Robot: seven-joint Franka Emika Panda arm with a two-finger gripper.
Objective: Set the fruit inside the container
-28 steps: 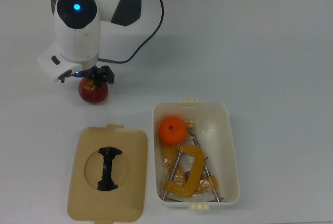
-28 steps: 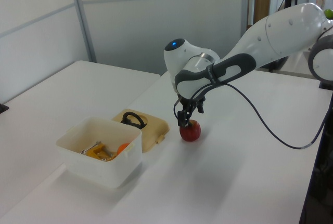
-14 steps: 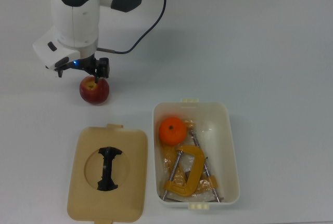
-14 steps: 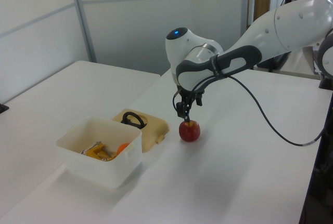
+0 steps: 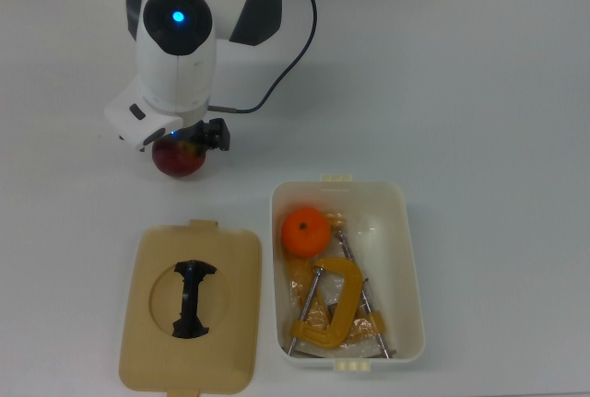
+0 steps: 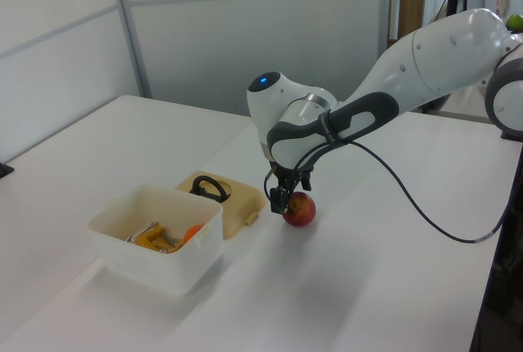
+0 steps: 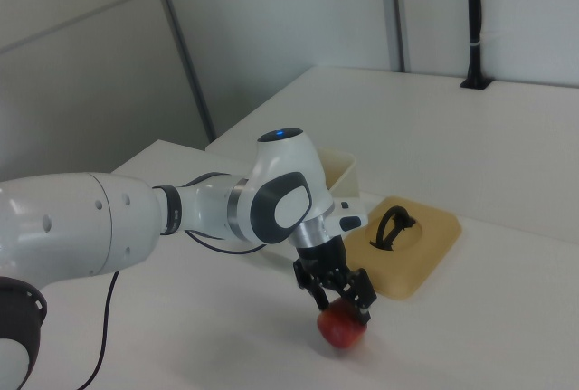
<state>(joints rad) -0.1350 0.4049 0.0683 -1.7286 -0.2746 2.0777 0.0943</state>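
Apple (image 5: 182, 159) sits on the white surface (image 5: 479, 102), and in the top view you see only its lower part, because the arm's wrist covers the rest. Your claw (image 7: 341, 299) is down over the apple; in the right view one dark finger (image 7: 365, 297) stands on each side of the fruit, but whether they press it I cannot tell. The mandarin (image 5: 305, 232) lies inside the white container (image 5: 411, 259), at its far end in the top view, beside a yellow clamp (image 5: 330, 309) and some crumpled clear wrapping that is hard to make out. The tan lid (image 5: 192, 309) with black handle lies flat on the top view's left of the container.
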